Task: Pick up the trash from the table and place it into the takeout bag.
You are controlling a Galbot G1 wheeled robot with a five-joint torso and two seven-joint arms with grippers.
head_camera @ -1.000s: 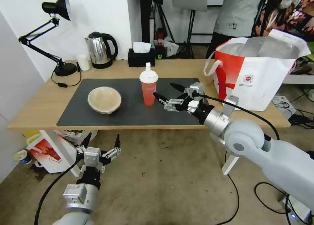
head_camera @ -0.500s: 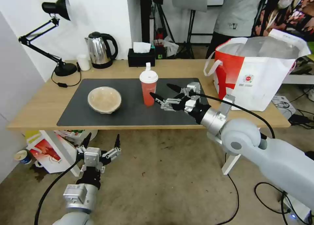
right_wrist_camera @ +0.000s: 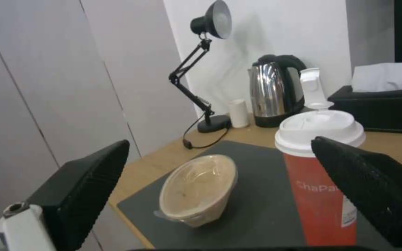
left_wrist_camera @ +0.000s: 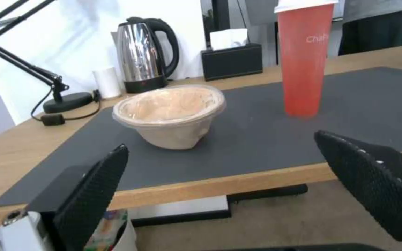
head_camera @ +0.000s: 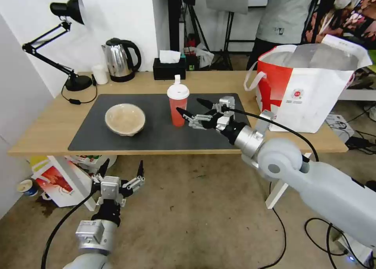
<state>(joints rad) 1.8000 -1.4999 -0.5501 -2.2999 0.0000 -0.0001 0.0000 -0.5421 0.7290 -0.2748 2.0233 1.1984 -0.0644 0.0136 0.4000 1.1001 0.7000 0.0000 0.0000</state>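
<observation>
The long light-wood table [head_camera: 47, 132] carries one large dark grey rectangular mat [head_camera: 156, 136]. Two pieces of trash stand on the mat, well apart: one red cup with a white lid [head_camera: 178, 104], upright near the mat's middle, and one shallow beige bowl [head_camera: 125, 119], upright to the left of the cup.

The right gripper [head_camera: 190, 107] is over the mat, level with the cup and just beside its right side. Its two black fingers are spread wide and hold nothing; in the head view the near fingertip overlaps the cup's lower body, but contact cannot be confirmed. In the right wrist view the cup [right_wrist_camera: 322, 181] sits close before one finger, with the bowl [right_wrist_camera: 199, 190] farther off between the fingers.

The left gripper [head_camera: 120, 171] is parked in front of the table's front edge, a little higher than the table top, fingers spread wide and empty.

One large boxy white takeout bag with a red side panel [head_camera: 309, 92] stands open on the table's right end, near the mat's right edge.

Along the back edge stand one steel kettle [head_camera: 119, 60], one black tissue box [head_camera: 169, 68], one black desk lamp [head_camera: 58, 38] and one small white cylinder [head_camera: 100, 74]. None of these lies between the right gripper and the cup.
</observation>
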